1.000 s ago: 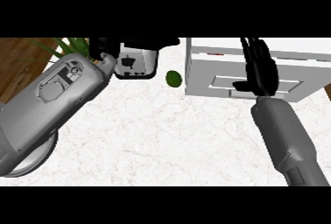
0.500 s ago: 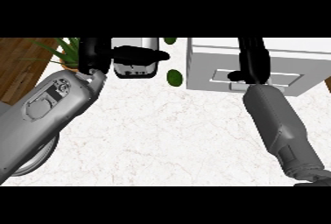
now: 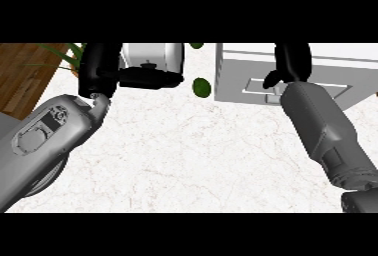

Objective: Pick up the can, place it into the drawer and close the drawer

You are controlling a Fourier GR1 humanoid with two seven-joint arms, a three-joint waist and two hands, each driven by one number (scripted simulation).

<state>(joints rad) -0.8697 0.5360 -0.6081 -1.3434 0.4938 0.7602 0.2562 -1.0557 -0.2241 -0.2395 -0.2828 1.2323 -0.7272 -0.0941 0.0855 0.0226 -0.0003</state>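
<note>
Black left hand (image 3: 111, 70) fingers curled round silver can (image 3: 151, 59); right hand (image 3: 291, 62) fingers straight, over white drawer (image 3: 244, 75).

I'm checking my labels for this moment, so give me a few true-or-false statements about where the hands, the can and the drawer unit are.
1. The left hand curls round the can. True.
2. The can lies inside the drawer unit. False: it is in the left hand, left of the unit and apart from it.
3. The right hand shows over the front of the white drawer unit. True.
4. The small green thing lies on the wooden floor. False: it lies on the white counter, between the can and the drawer unit.
</note>
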